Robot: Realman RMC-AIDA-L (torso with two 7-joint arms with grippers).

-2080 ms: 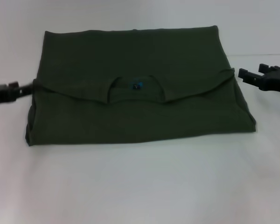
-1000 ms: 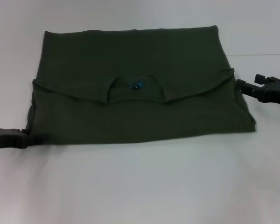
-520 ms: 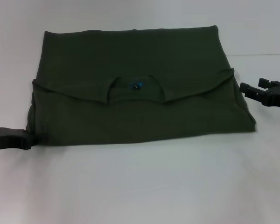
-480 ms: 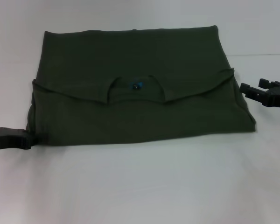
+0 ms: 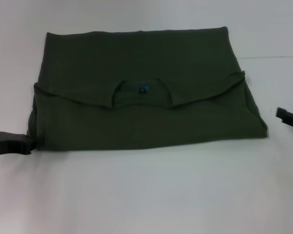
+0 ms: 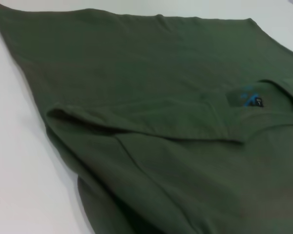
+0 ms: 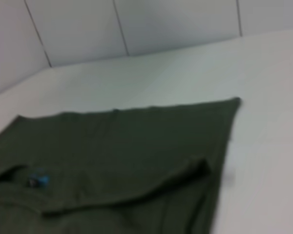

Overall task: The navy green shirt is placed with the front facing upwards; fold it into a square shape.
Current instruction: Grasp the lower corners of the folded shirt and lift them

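Note:
The navy green shirt (image 5: 136, 68) lies on the white table as a wide folded rectangle. Its upper part is folded down over the body, with the neck opening and blue collar label (image 5: 143, 89) facing up at the middle. My left gripper (image 5: 28, 145) rests low at the shirt's near-left corner, its tip against the cloth edge. My right gripper (image 5: 288, 110) stands open just off the shirt's right side, holding nothing. The left wrist view shows the shirt (image 6: 161, 97) and label (image 6: 251, 99) close up. In the right wrist view the shirt (image 7: 127, 146) fills the lower half.
White table (image 5: 146, 195) spreads bare in front of the shirt and at both sides. In the right wrist view a white tiled wall (image 7: 136, 24) rises behind the table's far edge.
The left gripper dropped from the shirt's left fold to its near-left corner, then stayed. The right gripper has drawn back to the right and nearer me, away from the shirt's edge.

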